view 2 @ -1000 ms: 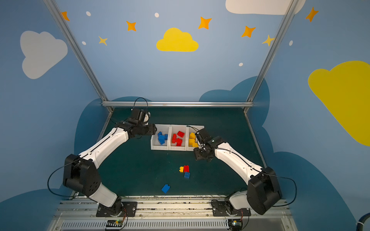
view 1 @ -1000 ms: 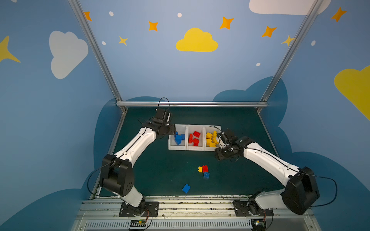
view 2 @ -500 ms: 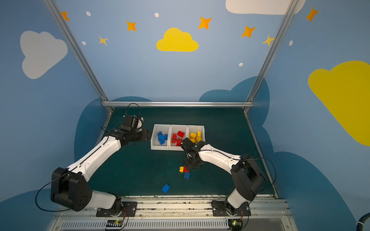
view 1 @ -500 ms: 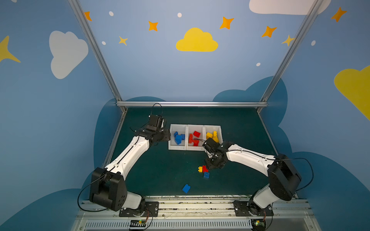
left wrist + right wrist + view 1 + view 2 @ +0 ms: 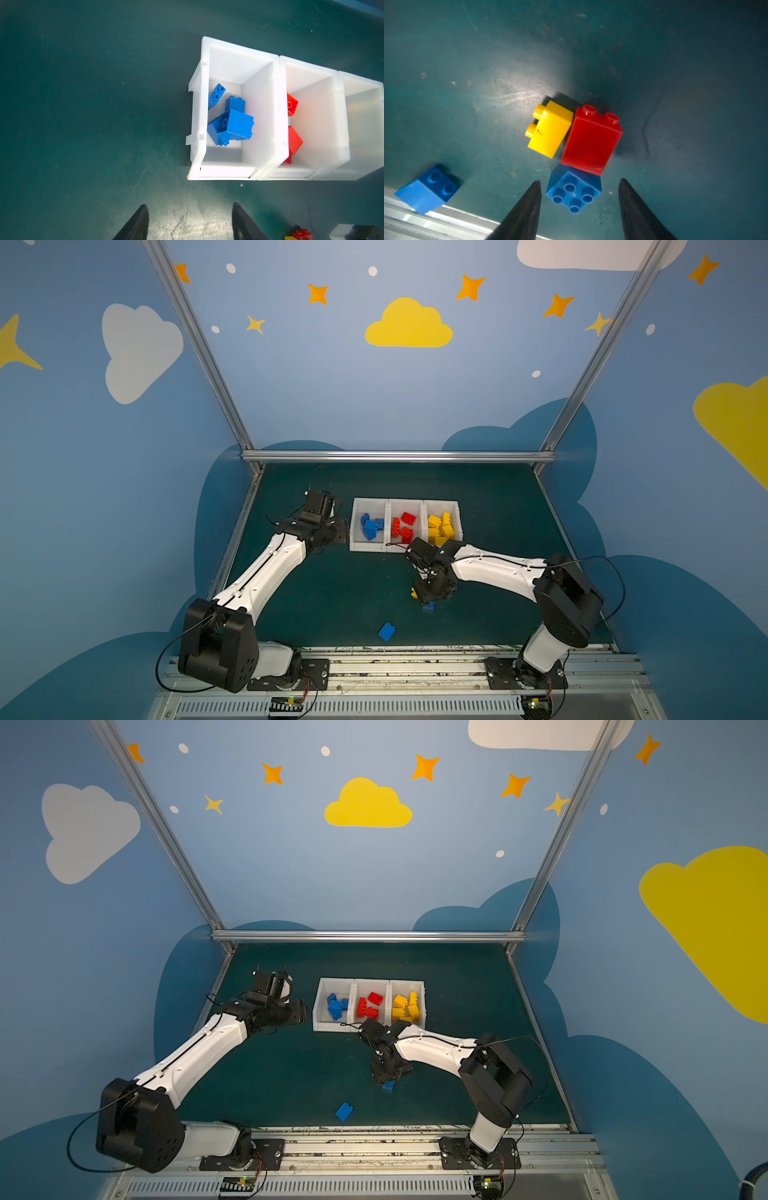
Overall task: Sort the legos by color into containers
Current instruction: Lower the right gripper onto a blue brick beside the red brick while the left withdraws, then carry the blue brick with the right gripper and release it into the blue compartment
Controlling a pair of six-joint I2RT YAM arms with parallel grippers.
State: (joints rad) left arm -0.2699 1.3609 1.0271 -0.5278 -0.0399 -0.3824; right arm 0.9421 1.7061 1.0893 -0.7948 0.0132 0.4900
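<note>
Now on the worktop [image 5: 332,593]: a scuffed dark green mat, carrying a row of bins and four stray bricks.
Left arm [image 5: 270,568]: stretched toward the left end of the bin row.
Right arm [image 5: 498,570]: bent in front of the bins, wrist turned down over the stray cluster.
Containers [image 5: 370,546]: three white bins joined side by side. In both top views blue legos [image 5: 371,524] lie in the left one, red legos [image 5: 402,524] in the middle and yellow legos [image 5: 440,524] in the right (one colour per bin).
Left pincer [image 5: 189,204]: jaws apart and empty, over bare worktop just in front of the blue bin's low lip.
Right pincer [image 5: 579,180]: jaws apart, holding nothing, one finger on either side of the blue four-stud brick [image 5: 574,192] (contact cannot be told).
Red brick [image 5: 591,141]: on its side, one end against the blue four-stud brick, one flank touching the yellow brick [image 5: 550,129].
Yellow brick: also on its side, studs pointing away from the red one.
Lone blue brick [image 5: 428,190]: on its side, well apart from the cluster, just beside the metal rail [image 5: 436,220] at the worktop's front edge.
</note>
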